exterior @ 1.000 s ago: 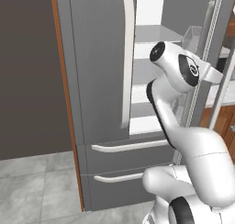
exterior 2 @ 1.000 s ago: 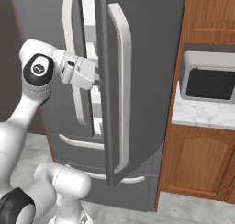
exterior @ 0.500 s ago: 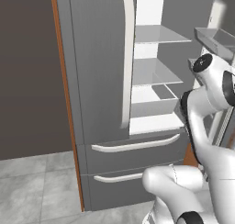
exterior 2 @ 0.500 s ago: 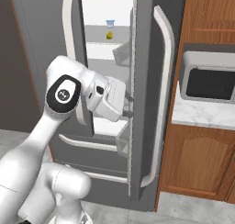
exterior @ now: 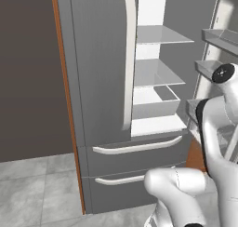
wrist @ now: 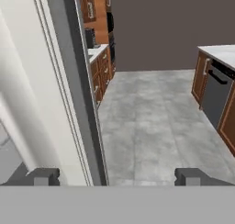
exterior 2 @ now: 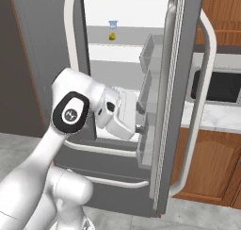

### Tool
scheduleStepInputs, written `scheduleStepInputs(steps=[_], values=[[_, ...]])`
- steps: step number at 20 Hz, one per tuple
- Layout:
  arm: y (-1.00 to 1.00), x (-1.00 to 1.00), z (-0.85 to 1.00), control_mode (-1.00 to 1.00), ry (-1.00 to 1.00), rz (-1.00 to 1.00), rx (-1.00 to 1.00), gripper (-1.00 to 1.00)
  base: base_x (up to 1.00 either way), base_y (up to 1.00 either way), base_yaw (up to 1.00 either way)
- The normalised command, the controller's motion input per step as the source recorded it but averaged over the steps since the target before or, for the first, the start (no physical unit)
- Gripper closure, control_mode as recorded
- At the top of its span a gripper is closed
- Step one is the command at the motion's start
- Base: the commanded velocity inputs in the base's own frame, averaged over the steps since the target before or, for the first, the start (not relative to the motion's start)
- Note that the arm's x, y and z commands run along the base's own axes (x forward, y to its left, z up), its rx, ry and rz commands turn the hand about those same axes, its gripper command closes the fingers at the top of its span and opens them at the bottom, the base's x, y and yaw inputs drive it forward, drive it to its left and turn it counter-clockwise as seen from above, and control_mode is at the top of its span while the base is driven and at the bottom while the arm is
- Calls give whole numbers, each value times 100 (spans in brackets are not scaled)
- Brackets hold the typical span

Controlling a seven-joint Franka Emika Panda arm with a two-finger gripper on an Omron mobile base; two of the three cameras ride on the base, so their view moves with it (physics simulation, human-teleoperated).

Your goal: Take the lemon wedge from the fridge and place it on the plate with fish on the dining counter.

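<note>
The fridge (exterior: 97, 82) has its left door closed and its right door (exterior 2: 184, 83) swung wide open, showing white walls and glass shelves. The lemon wedge (exterior 2: 112, 36), tiny and yellow, lies on an upper shelf just below a small pale blue cup (exterior 2: 113, 24). My gripper (exterior 2: 140, 117) is open and empty, low beside the bins on the inner side of the open door. In the hand view the gripper (wrist: 117, 177) has its fingertips (wrist: 43, 176) far apart, with the door's edge (wrist: 80, 103) running up between them. The plate with fish is out of view.
Wooden cabinets and a marble counter with a microwave (exterior 2: 221, 85) stand right of the fridge. Past the door edge lie grey floor tiles (wrist: 147, 126), and a white-topped wooden counter (wrist: 220, 51) with a dark panel stands at the right. A dark wall (exterior: 28, 82) flanks the fridge's left.
The right fridge door has swung from partly open to wide open, and my arm has swept right with it. The shelves, cup and lemon wedge have come into sight.
</note>
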Motion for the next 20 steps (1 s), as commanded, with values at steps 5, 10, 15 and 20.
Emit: scheduleStepInputs(steps=[5,10,15,20], values=[[100,-43,7,-100,-19,35,-23,-100,0,0,0],[100,-3,42,-100,-25,42,-11,-100,0,0,0],[99,2,67,-100,-7,49,2,-100,0,0,0],[82,25,24,-100,1,56,22,-100,0,0,0]])
